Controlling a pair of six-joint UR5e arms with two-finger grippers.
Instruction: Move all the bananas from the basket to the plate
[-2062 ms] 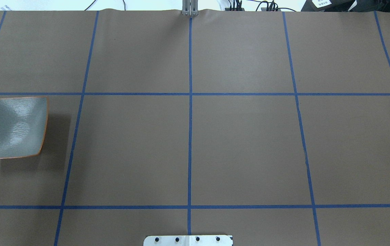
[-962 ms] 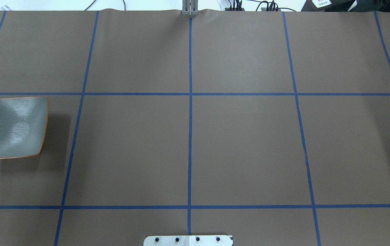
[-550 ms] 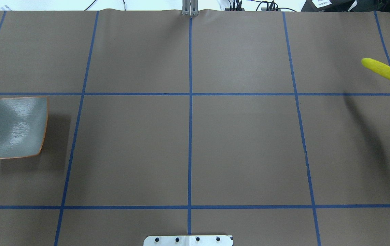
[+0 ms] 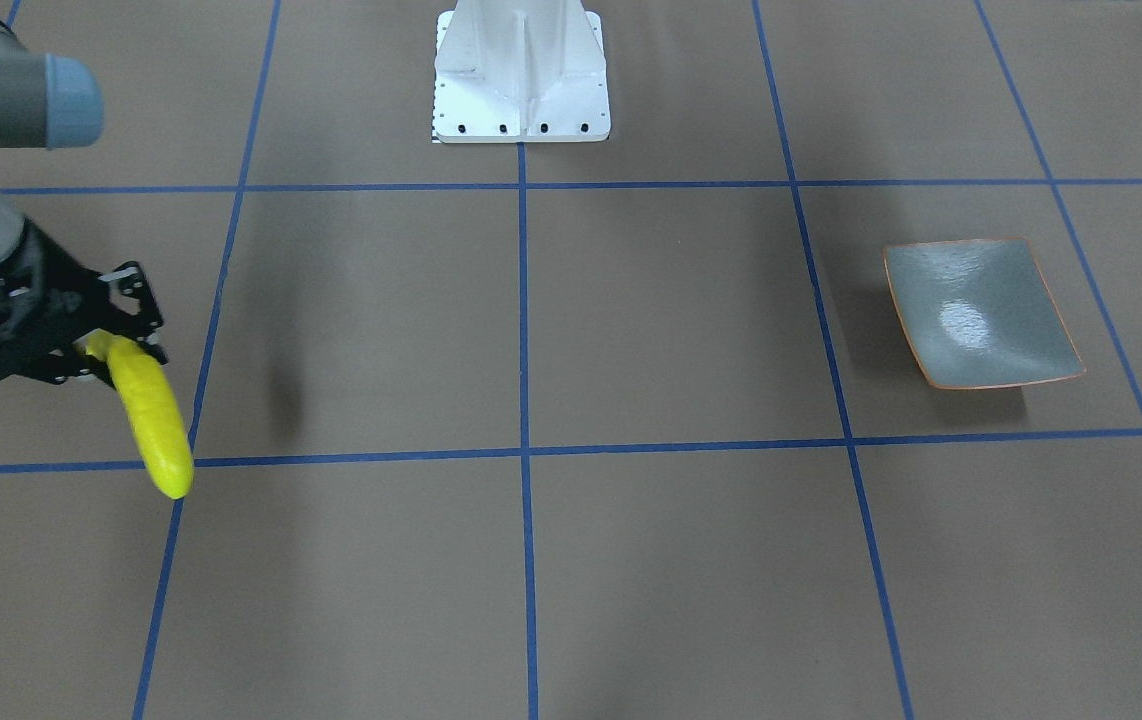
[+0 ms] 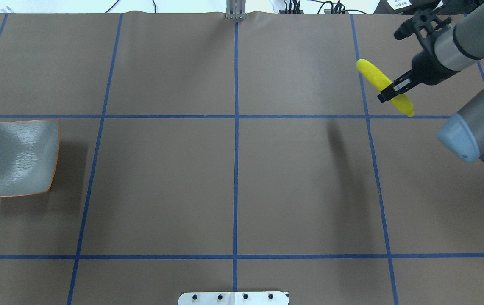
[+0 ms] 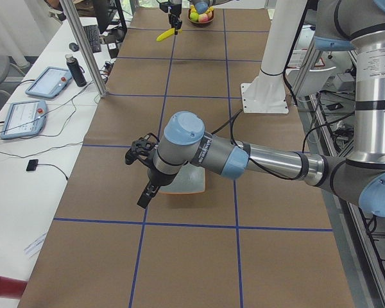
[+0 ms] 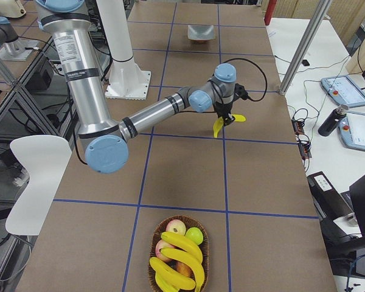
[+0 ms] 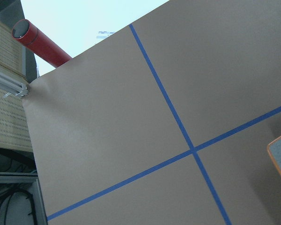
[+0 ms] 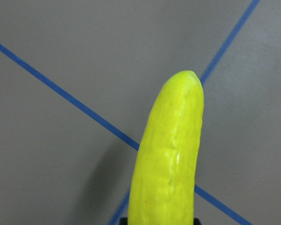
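The banana (image 5: 373,75) is hanging in the upper right of the overhead view, clamped across its middle by the right gripper (image 5: 394,88). Half a second ago most of it was already showing at the right edge, and a second ago no arm was showing there at all. So the carry is probably heading leftward with the first fruit. The plate (image 5: 15,159) is sitting unmoved at the far left edge and is carrying nothing yet. The basket (image 7: 152,246), at the bottom of the right-side view, is still holding more bananas (image 7: 182,242) among other fruit. Between banana and plate the overhead view is showing only the brown table (image 5: 161,186) and its blue tape lines (image 5: 235,169), so nearly the full width is lying open for the crossing. The left gripper (image 6: 145,196) is hanging just beside the plate in the left-side view. I cannot tell whether its fingers are apart or together, and it may be crowding the drop spot, as may the plate's upturned rim.
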